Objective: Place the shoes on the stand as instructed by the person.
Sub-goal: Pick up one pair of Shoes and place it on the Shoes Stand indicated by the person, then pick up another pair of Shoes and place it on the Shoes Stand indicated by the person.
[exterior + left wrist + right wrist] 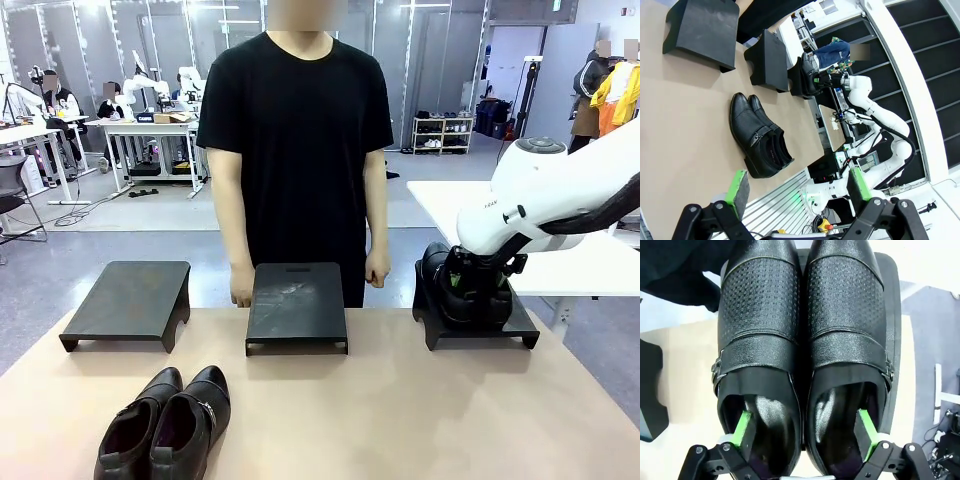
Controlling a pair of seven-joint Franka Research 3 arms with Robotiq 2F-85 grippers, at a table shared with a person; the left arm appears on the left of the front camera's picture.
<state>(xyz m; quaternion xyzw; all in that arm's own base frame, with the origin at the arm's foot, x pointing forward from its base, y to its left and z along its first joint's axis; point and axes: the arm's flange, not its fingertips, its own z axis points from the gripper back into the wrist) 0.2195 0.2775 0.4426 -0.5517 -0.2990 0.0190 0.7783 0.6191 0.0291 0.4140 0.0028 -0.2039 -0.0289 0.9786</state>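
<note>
My right gripper [804, 422] is wide open, gripping nothing, one finger inside each of the pair of shoes [760, 315], toes pointing away, on the stand [894, 300].

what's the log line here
right jaws: open, a finger in each shoe of first pair on right stand | left jaws: open, empty | second pair: on table, near left | person: behind middle stand

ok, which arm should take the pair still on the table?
Probably left. The pair on the table lies on the robot's left side, and the left pincer is open and free, with the pair in its view. The right pincer is open with its fingers inside the other pair on the right stand.
</note>
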